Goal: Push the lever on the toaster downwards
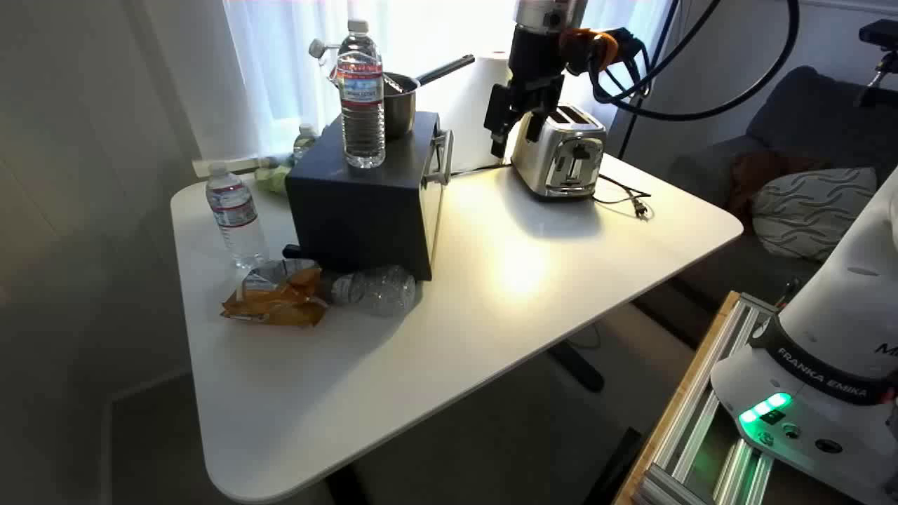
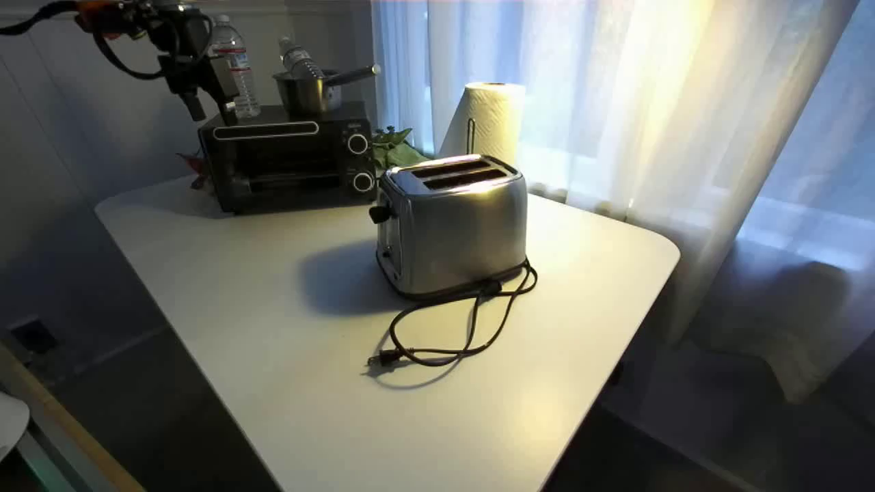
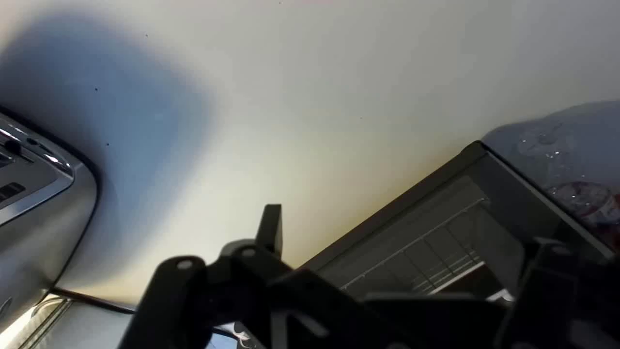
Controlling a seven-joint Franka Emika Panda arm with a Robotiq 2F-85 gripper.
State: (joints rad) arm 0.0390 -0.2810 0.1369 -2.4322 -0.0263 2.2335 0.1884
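Observation:
The silver toaster (image 1: 530,158) stands on the white table and also shows in an exterior view (image 2: 465,236). Its black lever (image 2: 380,214) sticks out high on the front face; it also shows in an exterior view (image 1: 581,151). The wrist view shows only part of the toaster (image 3: 58,232) at the left edge, with small dark controls; I cannot make out the lever there. My gripper (image 1: 517,140) is open and empty, fingers apart and pointing down. It hangs above the table near the toaster oven's front, apart from the toaster (image 2: 213,113) (image 3: 407,237).
A dark toaster oven (image 1: 358,224) carries a water bottle (image 1: 363,105) and a pot (image 1: 400,109). A paper towel roll (image 2: 495,123) stands behind the toaster. The toaster's cord (image 2: 437,359) lies loose. An orange bag (image 1: 277,298) and bottles lie beside the oven.

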